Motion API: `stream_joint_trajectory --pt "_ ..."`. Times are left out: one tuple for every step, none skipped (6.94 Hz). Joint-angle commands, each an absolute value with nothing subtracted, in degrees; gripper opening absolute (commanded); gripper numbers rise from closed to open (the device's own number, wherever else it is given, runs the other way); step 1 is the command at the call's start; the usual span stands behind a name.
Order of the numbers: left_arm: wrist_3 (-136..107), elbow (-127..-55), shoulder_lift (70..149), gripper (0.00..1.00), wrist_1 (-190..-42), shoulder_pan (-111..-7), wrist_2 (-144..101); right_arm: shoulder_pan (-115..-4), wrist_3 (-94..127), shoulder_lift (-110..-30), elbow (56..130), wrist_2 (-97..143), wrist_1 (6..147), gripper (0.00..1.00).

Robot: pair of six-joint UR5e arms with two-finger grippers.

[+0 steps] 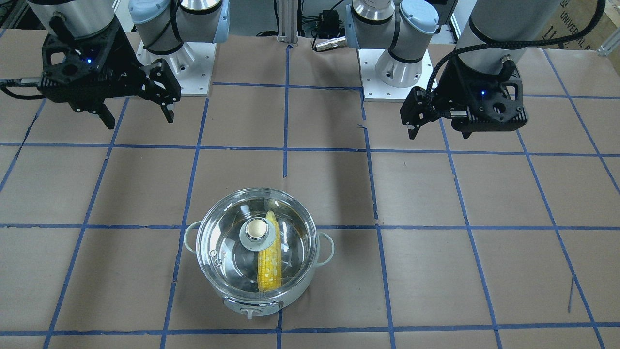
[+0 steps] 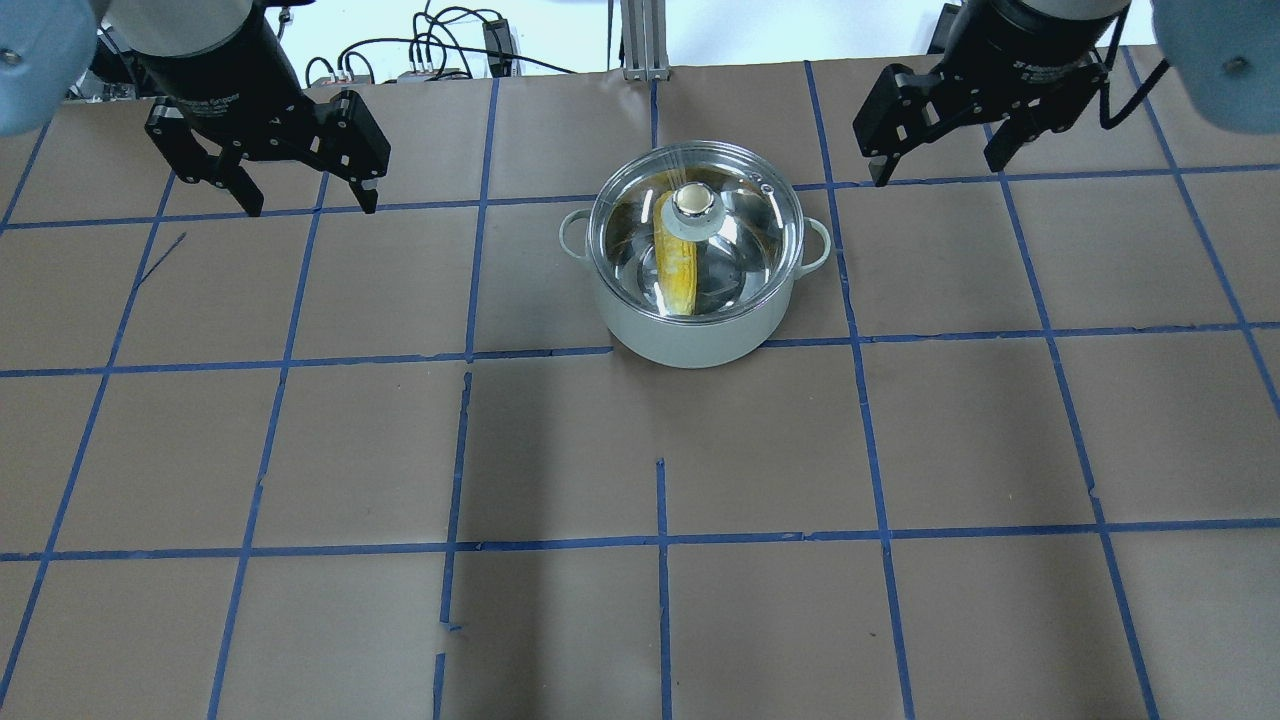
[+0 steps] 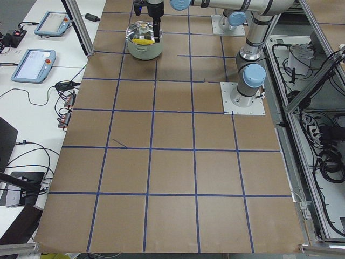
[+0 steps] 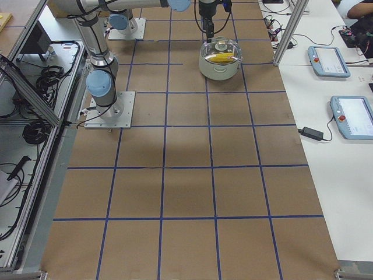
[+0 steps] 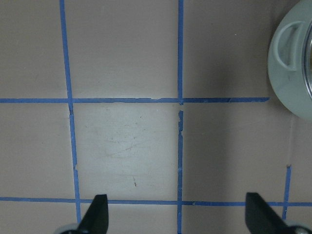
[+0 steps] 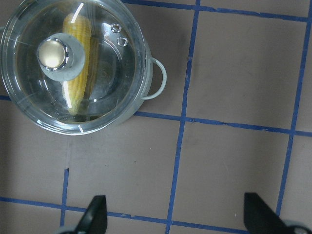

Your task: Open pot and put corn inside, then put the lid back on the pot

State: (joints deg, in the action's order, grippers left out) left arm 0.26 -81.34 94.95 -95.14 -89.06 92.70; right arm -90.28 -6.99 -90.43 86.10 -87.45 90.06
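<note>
Top centre of the overhead view, we see corn [image 2: 678, 265] inside the pot [image 2: 690, 340], lid [image 2: 745, 235] on; left end effector [image 2: 310, 205] and right end effector [image 2: 940, 172] hang wide at the upper corners.

Blue tape [image 5: 180, 48] grids the brown table [image 2: 560, 450] (paper-covered).

The flat brown paper surface [image 2: 560, 450] is crossed by a grid of blue tape lines. The round metal pot [image 2: 690, 340] is pale mint-white outside and shiny steel within. Its round clear glass lid [image 1: 227, 242] has a pale knob on a light grey disc, and the tapered corn cob [image 1: 270, 271] is yellow with whitish patches. The two-finger left tool [image 2: 310, 205] and right tool [image 2: 938, 172] are black.
</note>
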Motion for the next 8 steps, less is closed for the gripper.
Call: stream_joint_trajectory --pt "-0.1 -81.5 94.9 1.0 -94.0 -88.9 92.7 -90.3 -6.9 -92.4 87.4 -89.8 86.8 1.0" --pt "0.1 -81.7 94.9 1.0 -94.0 -88.9 92.8 -90.3 -6.9 -92.4 87.4 -90.3 86.6 1.0" --pt "-0.3 -82.3 94.6 1.0 -93.8 -89.0 92.6 -90.3 -6.9 -92.3 87.4 -90.4 86.7 1.0" --pt "-0.1 -82.4 94.5 1.0 -93.0 -88.9 92.5 -90.3 -6.9 -92.3 87.3 -90.4 86.7 1.0" --pt "0.2 -82.6 94.4 1.0 -93.0 -88.9 92.5 -90.3 -6.9 -92.3 87.3 -90.5 86.7 1.0" --pt "0.1 -83.5 94.1 1.0 -92.9 -88.9 92.5 -90.3 -6.9 -92.2 87.3 -90.5 86.7 1.0" --pt "0.1 -83.8 94.1 1.0 -92.4 -88.9 92.5 -90.3 -6.9 -92.2 87.3 -90.5 86.9 1.0" --pt "0.1 -83.8 94.1 1.0 -92.3 -88.9 92.5 -90.3 -6.8 -92.2 87.3 -90.5 87.1 1.0"
